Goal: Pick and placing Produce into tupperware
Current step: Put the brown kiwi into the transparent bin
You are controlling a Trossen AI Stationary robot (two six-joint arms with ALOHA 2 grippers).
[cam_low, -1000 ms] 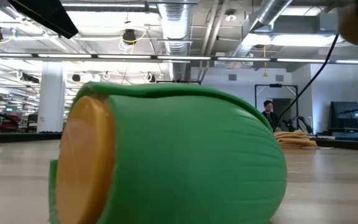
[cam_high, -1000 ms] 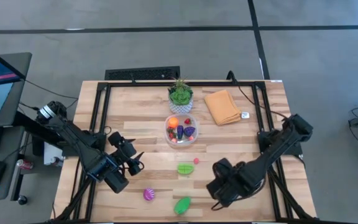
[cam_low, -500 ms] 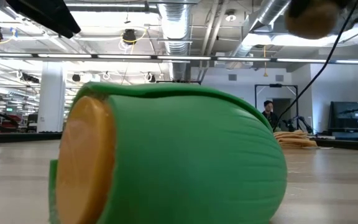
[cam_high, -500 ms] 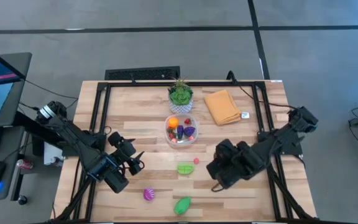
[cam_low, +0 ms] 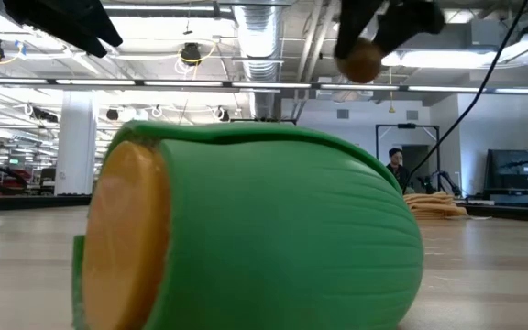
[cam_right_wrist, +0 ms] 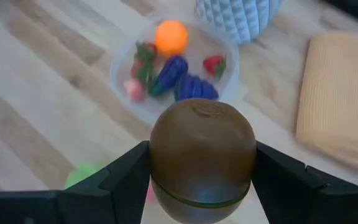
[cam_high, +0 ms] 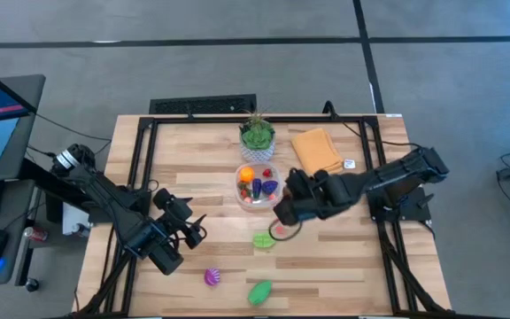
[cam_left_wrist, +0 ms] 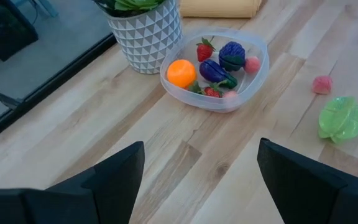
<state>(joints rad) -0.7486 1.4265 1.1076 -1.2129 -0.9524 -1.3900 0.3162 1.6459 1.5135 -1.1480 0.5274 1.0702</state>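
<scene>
Now we carry the brown fruit [cam_right_wrist: 202, 157] pinched in our right gripper [cam_high: 287, 211], just beside the tupperware [cam_high: 240, 193], which lies ahead toward the plant; our left gripper [cam_high: 187, 229] waits, fingers spread.

You see two matte black jointed arms; the left arm [cam_high: 104, 204] has a silver-white cap near its base, the right arm [cam_high: 388, 182] blocky black housings.

Overhead looks down; low camera hugs a green toy [cam_low: 255, 229]; wrists share the tupperware [cam_left_wrist: 253, 74].
</scene>
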